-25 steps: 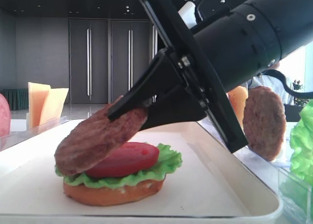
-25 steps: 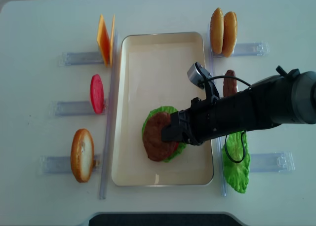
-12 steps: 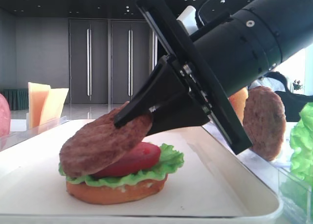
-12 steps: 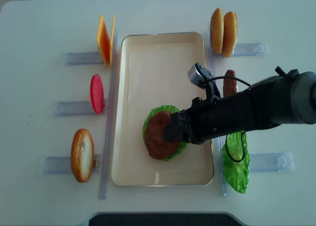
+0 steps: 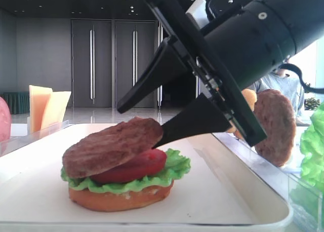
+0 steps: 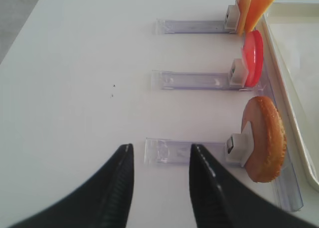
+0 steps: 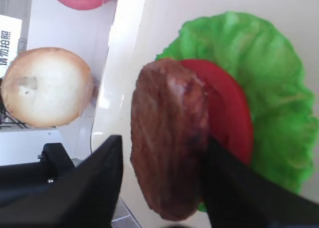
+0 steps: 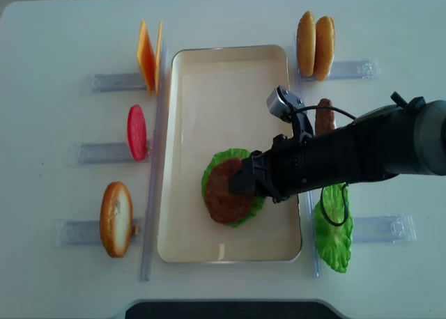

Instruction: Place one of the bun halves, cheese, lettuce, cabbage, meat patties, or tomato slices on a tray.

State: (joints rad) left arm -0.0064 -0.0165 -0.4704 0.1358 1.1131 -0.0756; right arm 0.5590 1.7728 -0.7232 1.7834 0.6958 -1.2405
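Observation:
A meat patty [image 5: 111,146] lies slightly tilted on a tomato slice [image 5: 136,167], on top of lettuce [image 5: 176,163] and a bun half [image 5: 119,199], all stacked on the cream tray [image 5: 228,191]. My right gripper [image 5: 136,123] is open around the patty's near edge. Its upper finger is clear above the patty and its lower finger touches the patty's rim. The overhead view shows the right gripper [image 8: 240,183] at the patty [image 8: 221,192] in the tray's [image 8: 223,89] lower half. My left gripper [image 6: 162,148] is open over bare table, holding nothing.
Clear holders flank the tray. On its left stand cheese [image 8: 148,54], a tomato slice [image 8: 136,132] and a bun half [image 8: 116,219]. On its right are two bun halves [image 8: 315,44], another patty [image 8: 324,117] and a lettuce leaf [image 8: 333,228]. My right arm crosses the tray's right rim.
My right gripper has opened and let go of the patty. The patty has settled flatter onto the tomato slice.

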